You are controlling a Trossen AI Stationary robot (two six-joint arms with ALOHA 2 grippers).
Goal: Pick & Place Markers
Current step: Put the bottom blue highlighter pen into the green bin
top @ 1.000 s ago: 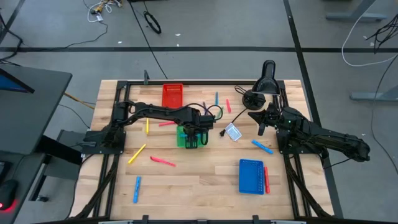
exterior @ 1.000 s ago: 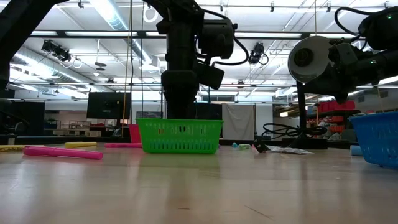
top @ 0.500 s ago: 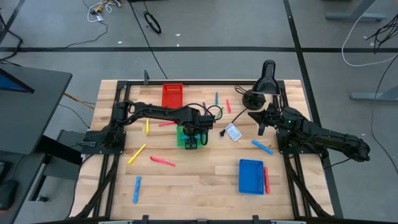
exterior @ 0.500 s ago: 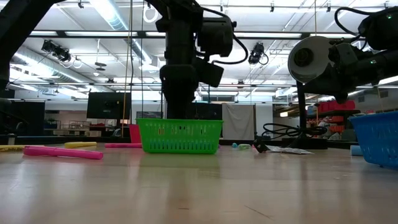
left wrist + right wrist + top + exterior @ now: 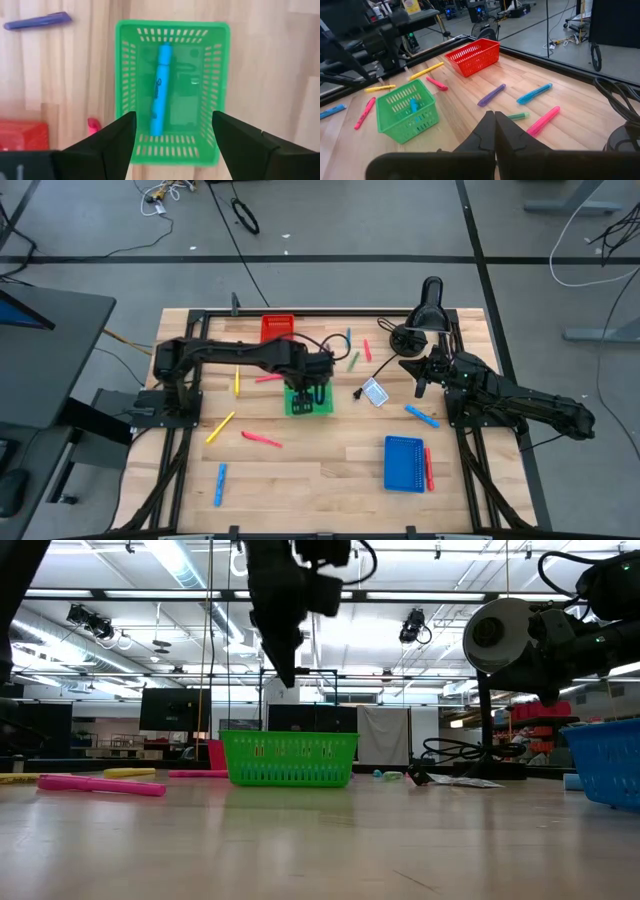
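My left gripper [image 5: 175, 145] hangs open, high above the green tray [image 5: 308, 402], pointing down. A blue marker [image 5: 160, 90] lies flat on the tray's floor between the fingers' lines, touched by nothing. Other markers lie flat on the table: purple [image 5: 37, 21], yellow [image 5: 220, 427], pink [image 5: 262, 440], blue [image 5: 220, 483], blue [image 5: 422, 416], and green [image 5: 353, 360]. My right gripper [image 5: 420, 380] waits shut near the table's right side, above the wood.
A red tray [image 5: 278, 332] stands near the far edge and a blue tray [image 5: 404, 463] near the right front, with a red marker [image 5: 428, 468] beside it. A white-and-blue card [image 5: 375, 392] lies between the arms. A black lamp-like stand and cables [image 5: 412, 335] sit far right.
My left gripper has risen from low over the green tray to well above it, shifting slightly toward the far edge, while its arm has folded back toward the table's left. The right arm has kept still.
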